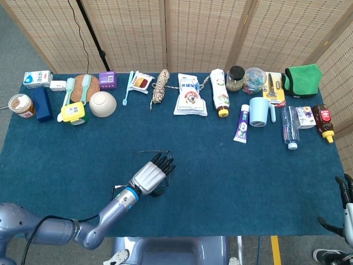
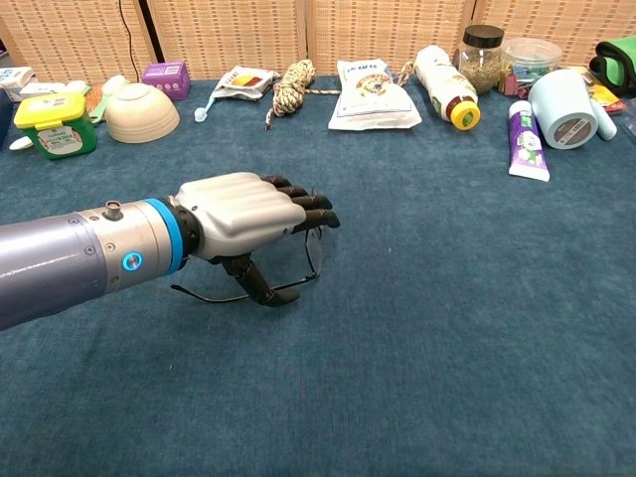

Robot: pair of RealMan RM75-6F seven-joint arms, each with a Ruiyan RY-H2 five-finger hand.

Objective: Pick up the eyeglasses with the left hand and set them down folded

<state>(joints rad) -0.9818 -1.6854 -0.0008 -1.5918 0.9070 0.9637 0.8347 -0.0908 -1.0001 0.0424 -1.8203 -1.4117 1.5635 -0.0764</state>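
The eyeglasses are thin, black and wire-framed, and they lie unfolded on the blue table cloth near the front middle. One temple shows as a fine line beyond the fingers in the head view. My left hand sits directly over them, fingers stretched flat above the frame and thumb angled down beside a temple. I see no grip on the frame. My right hand is at the table's front right corner, partly cut off by the frame edge, with its fingers apart and nothing in them.
A row of items lines the far edge: a bowl, a yellow-lidded tub, a rope coil, a white pouch, a bottle, a toothpaste tube and a blue cup.
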